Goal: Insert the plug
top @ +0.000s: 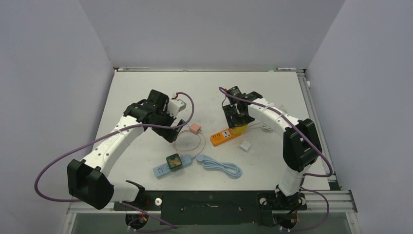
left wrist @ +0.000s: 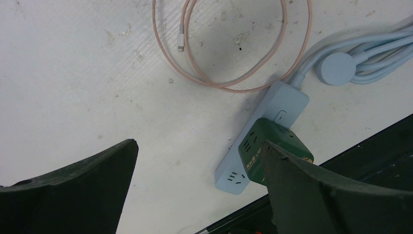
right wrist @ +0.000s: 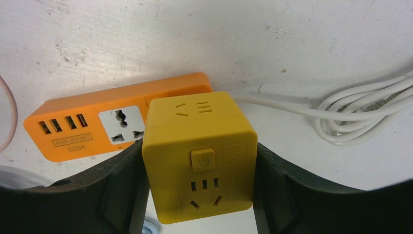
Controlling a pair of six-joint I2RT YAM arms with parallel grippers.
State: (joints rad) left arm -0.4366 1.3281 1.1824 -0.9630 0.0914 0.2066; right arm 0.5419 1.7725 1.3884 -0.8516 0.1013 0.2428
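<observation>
Right wrist view: the yellow cube plug sits clamped between the two fingers of the right gripper, one finger pressed on each side face.
Landmark: the orange power strip, lying flat on the table.
Where the plug is: over the strip's cable end, covering it; the universal socket shows free just beside the cube, toward the USB end.
Contact: I cannot tell whether the cube's prongs are already in the strip or just above it; its underside is hidden.
Strip's long axis: in the top view it runs slantwise, USB end toward the near left, cable end toward the far right, and the cube's faces look squared to it.
Nearer arm: the right one, directly above the strip.
Left gripper: spread wide and holding nothing, well off to the left of the strip, looking down on a blue power strip that carries a green cube.
White cable: coiled just beyond the strip's cable end, apart from the fingers.
Judgement: the coming move seems to turn on a straight push down, cube kept square over its socket.
</observation>
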